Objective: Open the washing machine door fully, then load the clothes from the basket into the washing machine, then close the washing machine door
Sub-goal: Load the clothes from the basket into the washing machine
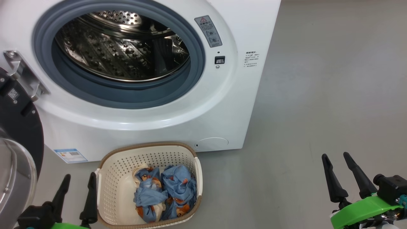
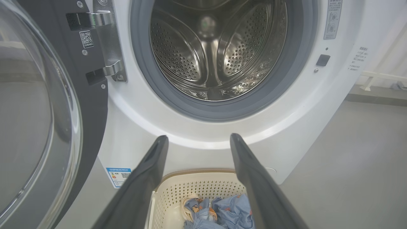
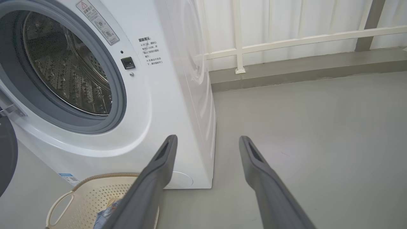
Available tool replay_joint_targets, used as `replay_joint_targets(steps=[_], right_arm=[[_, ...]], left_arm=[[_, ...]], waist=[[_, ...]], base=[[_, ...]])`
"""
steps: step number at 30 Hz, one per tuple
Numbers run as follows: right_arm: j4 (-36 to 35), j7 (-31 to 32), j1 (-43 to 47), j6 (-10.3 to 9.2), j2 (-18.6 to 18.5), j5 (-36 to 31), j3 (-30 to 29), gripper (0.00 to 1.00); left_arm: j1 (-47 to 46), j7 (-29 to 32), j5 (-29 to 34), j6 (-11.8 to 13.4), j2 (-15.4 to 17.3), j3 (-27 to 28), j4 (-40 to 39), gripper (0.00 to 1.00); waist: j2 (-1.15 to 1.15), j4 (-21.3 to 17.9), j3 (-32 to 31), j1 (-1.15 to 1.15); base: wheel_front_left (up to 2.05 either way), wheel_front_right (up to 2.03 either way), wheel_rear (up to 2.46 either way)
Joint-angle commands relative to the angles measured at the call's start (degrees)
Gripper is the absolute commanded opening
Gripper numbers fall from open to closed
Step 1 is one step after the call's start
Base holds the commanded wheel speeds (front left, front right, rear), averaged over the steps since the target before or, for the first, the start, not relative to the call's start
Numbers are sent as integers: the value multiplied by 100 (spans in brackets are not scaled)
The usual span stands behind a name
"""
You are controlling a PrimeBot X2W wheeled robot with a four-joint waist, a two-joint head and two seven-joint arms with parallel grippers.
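Fingers [image 1: 60, 194] of the left gripper [image 1: 80, 175] stand apart, empty, just beside the left edge of the perforated cream basket [image 1: 118, 178]. The right gripper [image 1: 335, 155], likewise spread and empty, hangs over bare grey floor [image 1: 318, 105]. Crumpled blue clothes [image 1: 178, 187] lie in the basket, before the white washing machine [image 1: 222, 111]. Its glossy black door [image 1: 19, 127] is swung wide to the left.

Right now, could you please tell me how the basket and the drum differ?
The basket is cream plastic; the drum is shiny steel. The basket holds the clothes; the drum looks empty. The basket stands on the floor, open upward; the drum sits inside the washing machine, open toward the front. Both have perforated walls.
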Motion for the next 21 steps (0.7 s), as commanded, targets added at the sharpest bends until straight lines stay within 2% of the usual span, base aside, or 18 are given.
replay_joint_targets(steps=[1,9,21], right_arm=[[-143,-69,-129,9,-56,6,98,100],[-213,-69,-226,9,19,-3,92,100],[-330,-69,-635,9,183,-28,102,100]], left_arm=[[-190,-36,4,-14,81,160,-123,100],[-300,-36,-146,-14,-75,-124,281,100],[-1247,-36,-109,-14,-159,-785,1804,100]], waist=[[0,-3,17,0],[0,-42,309,0],[0,-140,1221,0]], base=[[0,0,0],[0,0,0],[0,0,0]])
